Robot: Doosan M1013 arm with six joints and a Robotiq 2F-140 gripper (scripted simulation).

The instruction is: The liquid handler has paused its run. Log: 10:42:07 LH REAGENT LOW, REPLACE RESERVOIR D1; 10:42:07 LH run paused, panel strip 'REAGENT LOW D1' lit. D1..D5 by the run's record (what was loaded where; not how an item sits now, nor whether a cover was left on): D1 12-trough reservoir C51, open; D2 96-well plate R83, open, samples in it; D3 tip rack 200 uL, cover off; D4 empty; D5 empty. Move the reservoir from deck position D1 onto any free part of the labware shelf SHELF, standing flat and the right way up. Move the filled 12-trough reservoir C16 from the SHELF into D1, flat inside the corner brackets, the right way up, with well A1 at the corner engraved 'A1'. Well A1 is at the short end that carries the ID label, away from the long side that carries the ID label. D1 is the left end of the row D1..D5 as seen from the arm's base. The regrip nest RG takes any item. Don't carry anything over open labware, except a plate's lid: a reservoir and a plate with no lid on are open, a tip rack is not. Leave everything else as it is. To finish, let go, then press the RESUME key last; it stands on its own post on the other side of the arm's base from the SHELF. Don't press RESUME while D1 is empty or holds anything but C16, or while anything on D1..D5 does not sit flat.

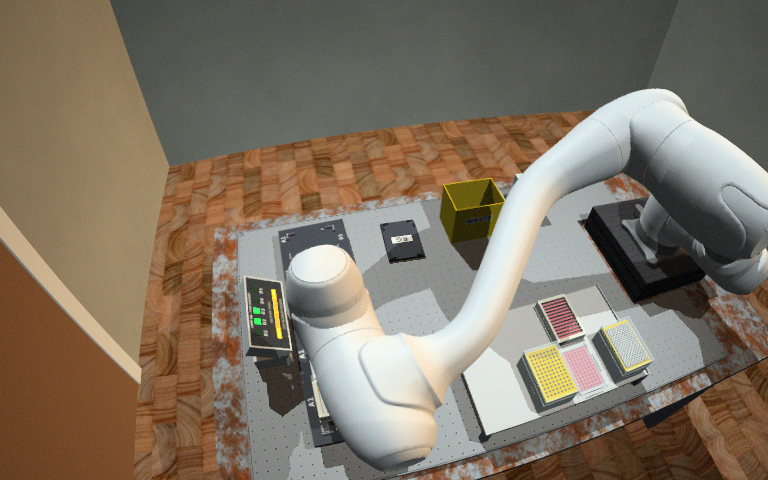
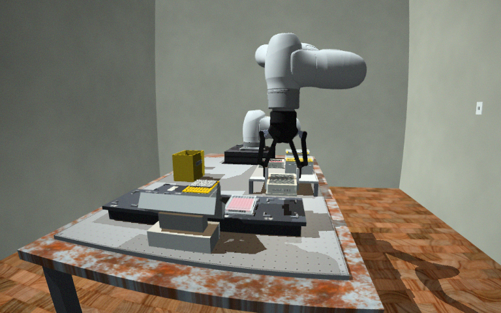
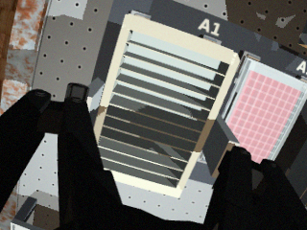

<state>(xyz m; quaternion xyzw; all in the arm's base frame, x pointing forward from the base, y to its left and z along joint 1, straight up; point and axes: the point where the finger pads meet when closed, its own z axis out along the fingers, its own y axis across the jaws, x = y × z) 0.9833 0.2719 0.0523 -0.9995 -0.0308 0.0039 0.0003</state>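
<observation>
1. Gripper (image 2: pixel 282 166) clamped across the long sides of the cream 12-trough reservoir (image 2: pixel 281 184), holding it in the air above the dark deck (image 2: pixel 280 217).
2. Wrist view: reservoir (image 3: pixel 163 103) hangs over the bracketed position engraved "A1" (image 3: pixel 209 26).
3. Pink 96-well plate (image 2: pixel 241 204) sits on the deck just beside that position.
4. Yellow-topped tip rack (image 2: pixel 201 186) next along the deck from the plate.
5. Shelf (image 2: pixel 314 178) with further labware stands beyond the deck; yellow bin (image 2: pixel 188 165) on the deck's far side.
6. Status panel (image 1: pixel 267 313) lit, beside the deck.

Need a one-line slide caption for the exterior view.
Gripper shut on the cream reservoir, held above the dark deck, beside the pink plate.
</observation>
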